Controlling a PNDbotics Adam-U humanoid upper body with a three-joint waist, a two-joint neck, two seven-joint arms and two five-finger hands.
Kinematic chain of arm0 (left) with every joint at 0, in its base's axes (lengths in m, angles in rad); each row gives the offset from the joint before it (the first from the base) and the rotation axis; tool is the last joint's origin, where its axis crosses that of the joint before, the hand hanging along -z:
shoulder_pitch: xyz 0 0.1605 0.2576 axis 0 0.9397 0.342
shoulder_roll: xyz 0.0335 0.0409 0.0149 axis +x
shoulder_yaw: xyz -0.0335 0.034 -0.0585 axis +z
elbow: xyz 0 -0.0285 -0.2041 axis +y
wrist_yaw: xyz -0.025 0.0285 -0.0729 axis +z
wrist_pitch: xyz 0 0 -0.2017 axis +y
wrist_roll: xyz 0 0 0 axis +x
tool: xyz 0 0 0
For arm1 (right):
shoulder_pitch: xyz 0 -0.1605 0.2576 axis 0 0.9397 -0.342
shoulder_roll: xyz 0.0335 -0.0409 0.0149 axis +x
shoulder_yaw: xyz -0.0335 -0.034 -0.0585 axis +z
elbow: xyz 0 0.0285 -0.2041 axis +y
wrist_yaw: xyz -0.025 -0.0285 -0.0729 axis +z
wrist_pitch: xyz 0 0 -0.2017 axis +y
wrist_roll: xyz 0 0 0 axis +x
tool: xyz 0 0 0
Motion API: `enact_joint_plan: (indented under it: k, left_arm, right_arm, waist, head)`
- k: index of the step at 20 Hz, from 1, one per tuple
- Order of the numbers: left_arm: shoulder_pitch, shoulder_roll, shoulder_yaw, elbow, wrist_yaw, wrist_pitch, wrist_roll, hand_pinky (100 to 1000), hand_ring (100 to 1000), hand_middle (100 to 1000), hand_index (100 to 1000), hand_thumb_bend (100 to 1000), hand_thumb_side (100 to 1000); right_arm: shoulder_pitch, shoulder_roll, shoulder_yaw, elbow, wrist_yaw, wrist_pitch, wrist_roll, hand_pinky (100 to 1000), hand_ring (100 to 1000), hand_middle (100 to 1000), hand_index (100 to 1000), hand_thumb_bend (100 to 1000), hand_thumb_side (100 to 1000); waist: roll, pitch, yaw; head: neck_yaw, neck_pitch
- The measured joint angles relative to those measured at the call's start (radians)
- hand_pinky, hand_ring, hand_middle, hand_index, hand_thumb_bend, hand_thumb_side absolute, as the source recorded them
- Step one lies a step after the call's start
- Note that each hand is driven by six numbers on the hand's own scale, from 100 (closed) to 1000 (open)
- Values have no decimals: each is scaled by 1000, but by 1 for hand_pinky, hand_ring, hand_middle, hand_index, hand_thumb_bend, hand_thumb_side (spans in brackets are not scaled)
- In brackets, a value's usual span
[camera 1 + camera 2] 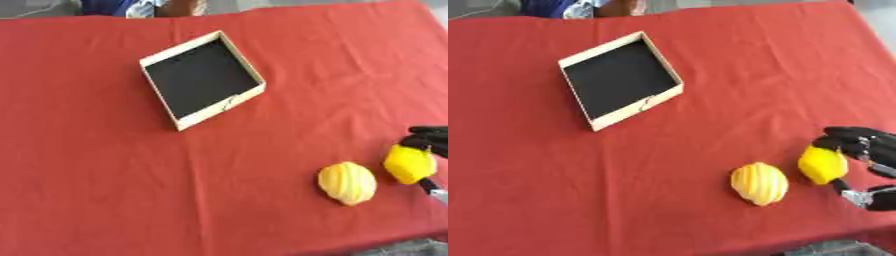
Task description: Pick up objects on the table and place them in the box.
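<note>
Sitting upper left on the red cloth [527, 175]: box [620, 78], pale rim, black inside, turned askew, nothing in it. Lower right, ribbed yellow-orange bread roll lies on the cloth. Just beside it, smooth yellow lemon [822, 164], my right hand [861, 145] with fingers curled round it at the right edge.

My right hand [859, 145] showed black segmented fingers, a silver joint near the thumb, the lemon between the fingers.
</note>
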State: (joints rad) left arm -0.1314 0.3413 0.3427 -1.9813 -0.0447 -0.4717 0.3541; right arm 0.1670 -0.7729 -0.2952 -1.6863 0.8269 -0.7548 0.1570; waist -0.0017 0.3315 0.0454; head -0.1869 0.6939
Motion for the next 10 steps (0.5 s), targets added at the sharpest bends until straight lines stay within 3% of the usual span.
enact_joint_plan:
  k: [6, 10]
  left_arm:
    - [0, 0, 0, 0, 1, 2, -2, 899, 784, 810, 886, 153, 752]
    - [-1, -5, 0, 0, 1, 3, -3, 899, 784, 810, 886, 154, 752]
  right_arm:
    - [-9, 0, 9, -7, -44, 6, -91, 834, 841, 493, 648, 100, 171]
    - [-25, -7, 14, -30, -129, 17, -188, 810, 774, 454, 599, 100, 126]
  waist:
    - [-1, 0, 3]
    - [-4, 0, 5]
  head:
    - [0, 0]
    - [0, 0]
